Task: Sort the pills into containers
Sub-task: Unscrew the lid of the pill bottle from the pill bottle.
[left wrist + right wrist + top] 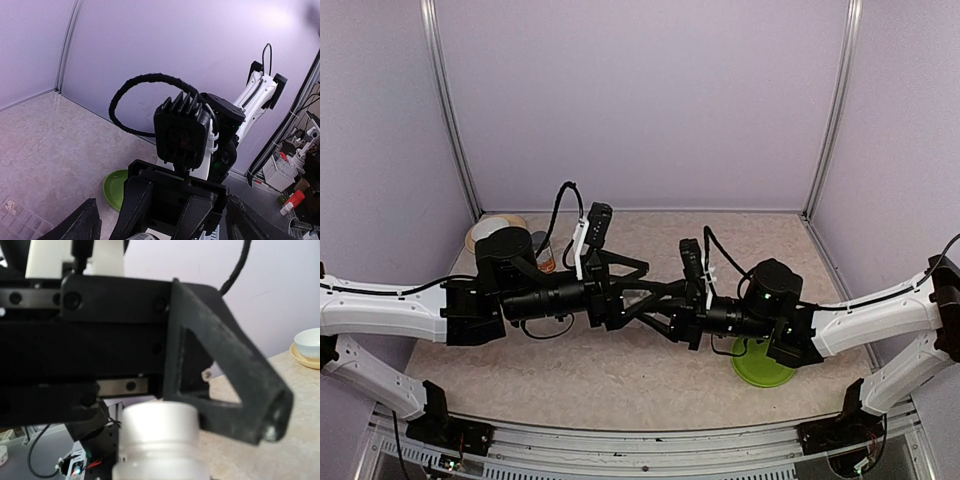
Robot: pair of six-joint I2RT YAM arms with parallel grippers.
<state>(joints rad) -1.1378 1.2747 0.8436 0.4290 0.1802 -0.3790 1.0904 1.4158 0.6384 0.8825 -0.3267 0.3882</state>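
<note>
My right gripper (pixel 657 306) is shut on a small white bottle (pixel 160 440), whose top fills the bottom of the right wrist view. My left gripper (pixel 161 226) faces it over the middle of the table. Its fingers (pixel 77 225) stand wide apart on either side of the right gripper's jaws and the bottle's labelled tip (pixel 144 235). One left finger (pixel 225 375) crosses just behind the bottle top. The clear compartment container (pixel 17 217) lies on the table at the lower left of the left wrist view. A pale fleck (pixel 8 205) sits in it. I cannot tell whether it is a pill.
A green plate (pixel 761 366) lies under the right arm, also in the left wrist view (pixel 115 187). A white bowl on a saucer (pixel 496 232) stands at the back left, with a grey-capped bottle (pixel 542 250) beside it. Lilac walls close in three sides of the table.
</note>
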